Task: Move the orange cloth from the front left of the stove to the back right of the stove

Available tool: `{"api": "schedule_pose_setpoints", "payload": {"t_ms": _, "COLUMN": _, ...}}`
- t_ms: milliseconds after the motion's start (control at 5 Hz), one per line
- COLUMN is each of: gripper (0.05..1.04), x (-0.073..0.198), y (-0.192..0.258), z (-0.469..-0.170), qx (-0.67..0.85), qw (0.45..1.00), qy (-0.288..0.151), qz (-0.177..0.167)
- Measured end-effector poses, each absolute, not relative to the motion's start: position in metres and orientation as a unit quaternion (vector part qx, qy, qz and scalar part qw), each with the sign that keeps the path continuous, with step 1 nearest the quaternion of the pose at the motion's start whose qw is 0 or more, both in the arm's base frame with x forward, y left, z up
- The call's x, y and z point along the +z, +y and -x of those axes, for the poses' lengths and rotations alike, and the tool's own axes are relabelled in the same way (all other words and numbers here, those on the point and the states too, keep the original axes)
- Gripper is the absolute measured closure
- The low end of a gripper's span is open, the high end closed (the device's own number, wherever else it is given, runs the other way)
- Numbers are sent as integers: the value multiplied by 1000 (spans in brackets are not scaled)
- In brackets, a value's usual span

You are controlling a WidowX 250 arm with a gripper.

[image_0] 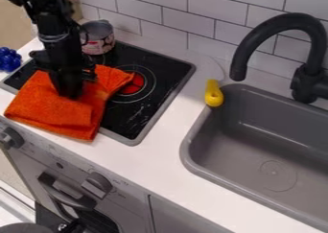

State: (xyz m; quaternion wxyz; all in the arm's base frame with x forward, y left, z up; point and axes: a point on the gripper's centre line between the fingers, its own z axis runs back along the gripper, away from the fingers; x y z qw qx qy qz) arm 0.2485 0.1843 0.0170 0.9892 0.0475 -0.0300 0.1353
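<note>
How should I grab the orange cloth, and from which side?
I'd come down from above onto the narrow, creased part of the orange cloth beside the burner, closing across it. It tapers there, likely giving a pinchable fold, while the wide front part looks flat. Watch the red patch on the burner, and the can just behind.
</note>
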Motion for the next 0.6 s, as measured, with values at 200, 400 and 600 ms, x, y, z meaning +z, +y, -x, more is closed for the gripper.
{"api": "schedule_pose_setpoints", "payload": {"t_ms": 200, "gripper": 1027, "x": 12, "y": 185, "z": -251, "qx": 138, "qw": 989, "qy": -34, "qz": -47}}
{"api": "schedule_pose_setpoints", "payload": {"t_ms": 400, "gripper": 1031, "x": 4, "y": 180, "z": -258, "qx": 129, "qw": 990, "qy": -25, "qz": -50}}
{"api": "schedule_pose_setpoints", "payload": {"t_ms": 600, "gripper": 1031, "x": 3, "y": 170, "z": -264, "qx": 120, "qw": 991, "qy": -18, "qz": -53}}
